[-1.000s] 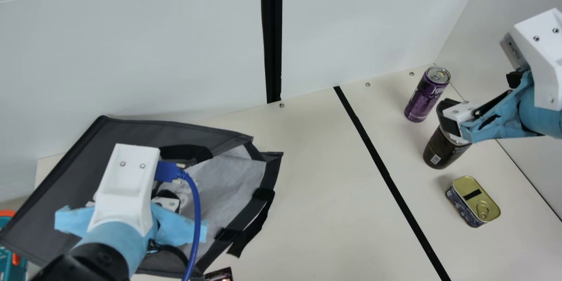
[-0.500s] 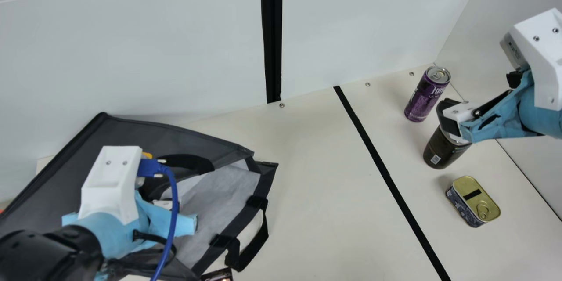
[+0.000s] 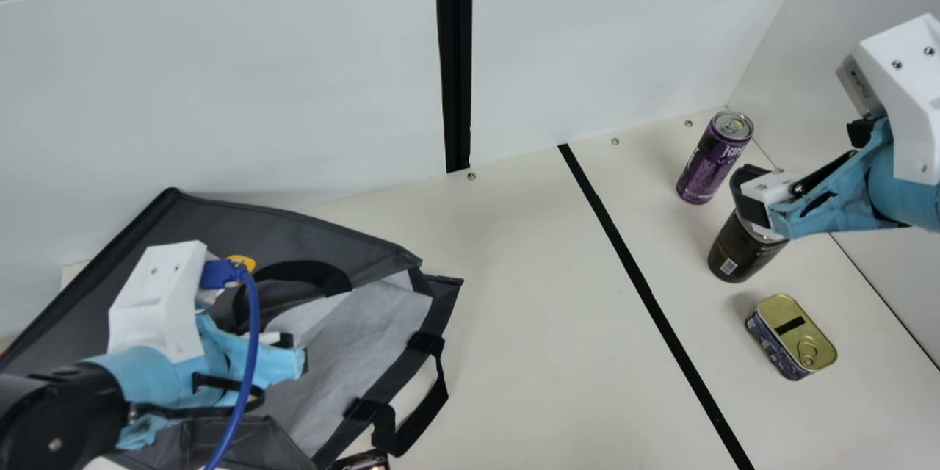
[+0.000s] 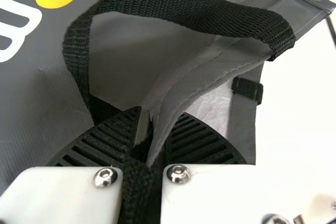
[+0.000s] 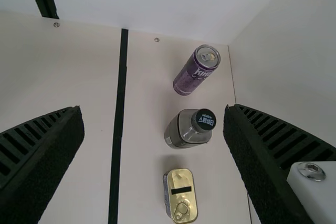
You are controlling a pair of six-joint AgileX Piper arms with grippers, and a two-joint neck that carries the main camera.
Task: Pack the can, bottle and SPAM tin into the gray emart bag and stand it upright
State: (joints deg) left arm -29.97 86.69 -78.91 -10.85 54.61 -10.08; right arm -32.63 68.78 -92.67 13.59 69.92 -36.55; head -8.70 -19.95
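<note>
Pale walls (image 3: 624, 37) behind cream table (image 3: 543, 323)

Bag (image 3: 242, 224): on the bench (image 3: 543, 308), left part, mouth to the right; far corner near the back wall (image 3: 220, 88). One handle (image 3: 424, 420): beyond the mouth, to its right. Tape line (image 3: 639, 272): on the bench, between bag and remaining articles. Can (image 3: 711, 165): upright, right of the line, near the back wall. Bottle (image 3: 738, 253): upright, before the can. SPAM tin (image 3: 797, 330): before the bottle. Side wall (image 3: 808, 81): at far right.
</note>
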